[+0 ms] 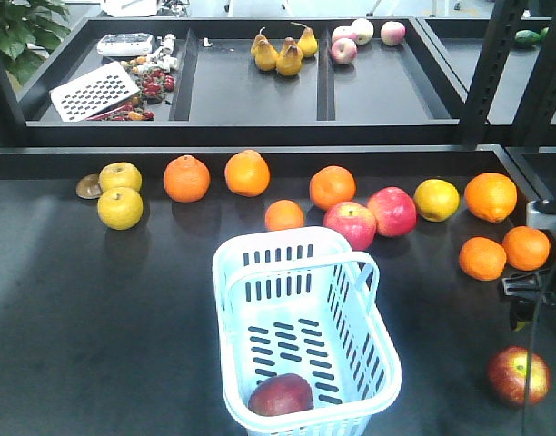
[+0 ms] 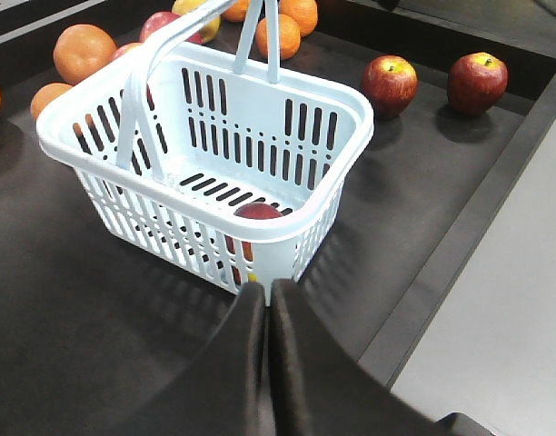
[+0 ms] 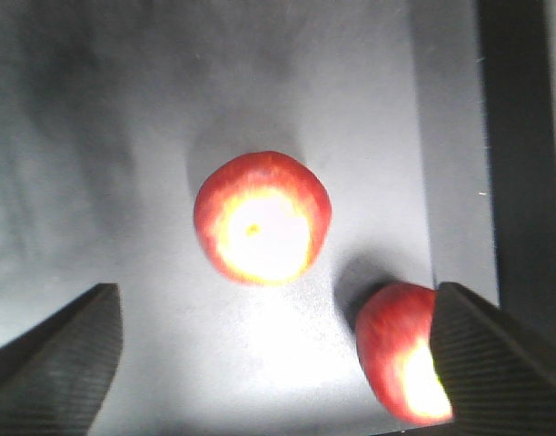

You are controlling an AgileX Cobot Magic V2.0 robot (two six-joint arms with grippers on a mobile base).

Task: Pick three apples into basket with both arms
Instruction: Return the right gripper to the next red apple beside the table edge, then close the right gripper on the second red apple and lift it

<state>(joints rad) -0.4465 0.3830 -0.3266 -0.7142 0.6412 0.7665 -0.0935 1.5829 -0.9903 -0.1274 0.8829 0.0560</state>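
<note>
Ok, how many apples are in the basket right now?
1: a dark red apple lies at the near end of the basket; nothing else shows inside it.

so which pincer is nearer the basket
Left: the left pincer is shut right at the basket's corner; the right pincer hangs open over an apple on the table.

From the left wrist you see only the top of the apple (image 2: 258, 211) in the basket (image 2: 169, 195); its near wall hides most of the rest. At the right wrist, one of the right fingers (image 3: 496, 363) covers part of the lower apple (image 3: 387, 331).
</note>
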